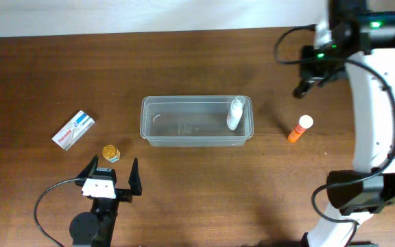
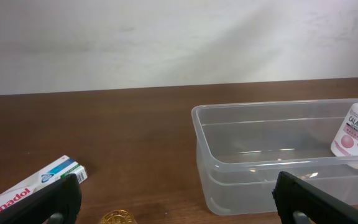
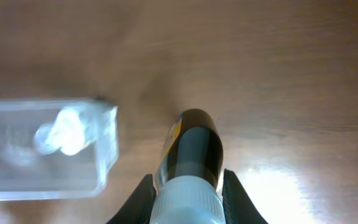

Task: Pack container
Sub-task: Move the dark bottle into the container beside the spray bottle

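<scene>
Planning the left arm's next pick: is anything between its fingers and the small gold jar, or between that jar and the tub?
Nothing visible. The gold jar sits ahead of the open left gripper; only bare table lies between jar and container. The Panadol box is off to the side.

I see the lotion bottle [image 1: 234,113] in the container's [image 1: 184,141] right end, box [image 1: 73,130] and jar [image 1: 110,152] to its left, tube [image 1: 299,128] to its right.

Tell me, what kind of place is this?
Probably a robot lab or test bench, not a home: two robot arms at a wooden table, with a Panadol box near a clear container that holds a Calamol bottle; the right claw grips a dark bottle.
</scene>
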{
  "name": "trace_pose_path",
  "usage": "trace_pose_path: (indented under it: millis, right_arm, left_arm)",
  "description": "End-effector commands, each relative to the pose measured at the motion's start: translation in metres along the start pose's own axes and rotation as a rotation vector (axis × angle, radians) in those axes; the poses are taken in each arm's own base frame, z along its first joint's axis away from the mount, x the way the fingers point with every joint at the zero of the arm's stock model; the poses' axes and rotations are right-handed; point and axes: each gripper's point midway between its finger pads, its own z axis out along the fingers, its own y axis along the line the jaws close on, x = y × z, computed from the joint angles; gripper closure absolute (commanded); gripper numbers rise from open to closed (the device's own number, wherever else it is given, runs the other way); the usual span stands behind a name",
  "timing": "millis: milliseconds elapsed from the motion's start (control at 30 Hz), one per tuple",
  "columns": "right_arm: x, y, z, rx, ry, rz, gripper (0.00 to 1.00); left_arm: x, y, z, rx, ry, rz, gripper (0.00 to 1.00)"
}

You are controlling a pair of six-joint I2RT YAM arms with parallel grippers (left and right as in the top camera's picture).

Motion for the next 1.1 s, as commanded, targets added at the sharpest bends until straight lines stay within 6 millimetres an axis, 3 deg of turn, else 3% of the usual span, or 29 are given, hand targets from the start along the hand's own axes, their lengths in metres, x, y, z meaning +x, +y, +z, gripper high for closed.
trace_pose_path:
  millis: [0, 167, 333, 733, 1067]
  right_arm:
    - [0.009, 0.034, -0.013, -0.027, -0.007, -0.11, 0.81]
    - [0.028, 0.081, -0.016, -0.09, 0.033, -0.261, 0.81]
    - [0.046, 0.114, -0.02, -0.117, 0.057, -0.368, 0.81]
    - [0.064, 0.162, -0.02, -0.157, 0.051, -0.496, 0.8]
    - [0.082, 0.173, 0.041, -0.141, 0.136, -0.545, 0.8]
  left_arm:
    - [0.002, 0.001, 0.0, -0.004, -0.001, 0.011, 0.0]
    - [0.002, 0.001, 0.0, -0.004, -0.001, 0.011, 0.01]
    - [0.002, 0.001, 0.0, -0.004, -0.001, 0.011, 0.01]
    - [0.002, 0.001, 0.0, -0.004, -0.001, 0.012, 0.01]
    - [0.002, 0.001, 0.0, -0.004, 0.0, 0.012, 0.01]
